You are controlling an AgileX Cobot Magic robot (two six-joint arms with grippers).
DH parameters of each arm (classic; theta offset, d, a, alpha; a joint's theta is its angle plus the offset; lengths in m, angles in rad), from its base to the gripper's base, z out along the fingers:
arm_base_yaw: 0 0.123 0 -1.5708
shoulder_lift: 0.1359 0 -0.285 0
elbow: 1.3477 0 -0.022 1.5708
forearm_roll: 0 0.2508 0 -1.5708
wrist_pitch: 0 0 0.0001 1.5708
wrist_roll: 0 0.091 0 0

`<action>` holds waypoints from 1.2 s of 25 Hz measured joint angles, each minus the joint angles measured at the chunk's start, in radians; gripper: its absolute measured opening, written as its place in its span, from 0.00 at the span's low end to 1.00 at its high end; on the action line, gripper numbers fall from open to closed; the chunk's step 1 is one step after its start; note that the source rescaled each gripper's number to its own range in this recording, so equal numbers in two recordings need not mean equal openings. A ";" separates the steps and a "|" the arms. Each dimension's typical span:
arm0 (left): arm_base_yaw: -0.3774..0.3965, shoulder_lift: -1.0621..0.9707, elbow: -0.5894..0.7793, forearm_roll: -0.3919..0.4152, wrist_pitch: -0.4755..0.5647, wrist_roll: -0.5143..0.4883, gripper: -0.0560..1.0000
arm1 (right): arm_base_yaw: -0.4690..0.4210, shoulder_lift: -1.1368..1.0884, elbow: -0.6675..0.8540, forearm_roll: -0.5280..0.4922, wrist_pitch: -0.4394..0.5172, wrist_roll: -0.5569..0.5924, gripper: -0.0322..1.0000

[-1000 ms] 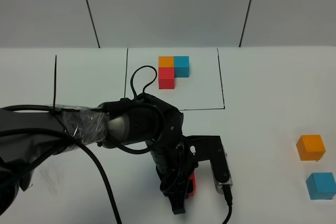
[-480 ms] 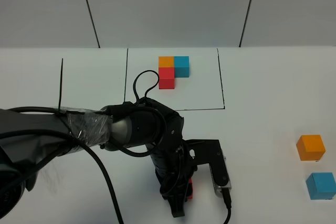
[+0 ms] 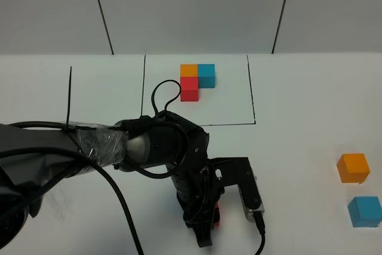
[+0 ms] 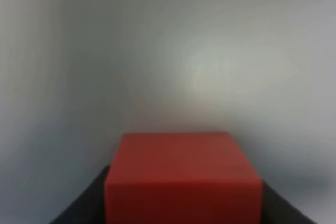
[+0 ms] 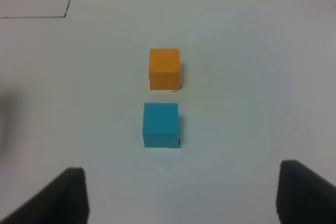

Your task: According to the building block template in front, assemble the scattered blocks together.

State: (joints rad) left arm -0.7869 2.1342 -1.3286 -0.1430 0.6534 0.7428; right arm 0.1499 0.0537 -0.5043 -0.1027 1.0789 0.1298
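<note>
Exterior high view, left side: the left arm (image 3: 89, 147), wrapped in dark cable and clear film, reaches in from the left edge toward the near middle of the white table (image 3: 298, 106). The left gripper (image 3: 210, 222) points down near the front edge, mostly hidden under the wrist. A sliver of the red cube (image 3: 217, 214) shows between its fingers. Left wrist view: dark fingers (image 4: 79, 205) sit flush against both sides of that cube, clamped on it. The background is too blurred to tell whether the cube rests on the table. Middle, far side: the template (image 3: 227, 103), a black-lined rectangle holding an L of cubes (image 3: 197, 77), orange and blue side by side, red touching the near face of the orange; well apart from the gripper. Right side, near the edge: the orange cube (image 3: 353, 167), with the blue cube (image 3: 364, 211) just in front of it, close but not touching. Right wrist view: the right gripper (image 5: 186, 195) hovers with fingers spread wide, nothing between them, that pair lying beyond the fingertips.
</note>
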 joint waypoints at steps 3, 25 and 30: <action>0.000 0.000 0.000 -0.006 0.015 -0.017 0.46 | 0.000 0.000 0.000 0.000 0.000 0.000 0.54; 0.006 -0.361 0.011 0.182 0.042 -0.317 1.00 | 0.000 0.000 0.000 0.000 0.000 0.000 0.54; 0.070 -0.483 0.011 0.335 0.138 -0.624 1.00 | 0.000 0.000 0.000 0.000 0.000 0.000 0.54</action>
State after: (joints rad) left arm -0.7171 1.6513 -1.3180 0.1918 0.7910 0.1183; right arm 0.1499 0.0537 -0.5043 -0.1027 1.0789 0.1298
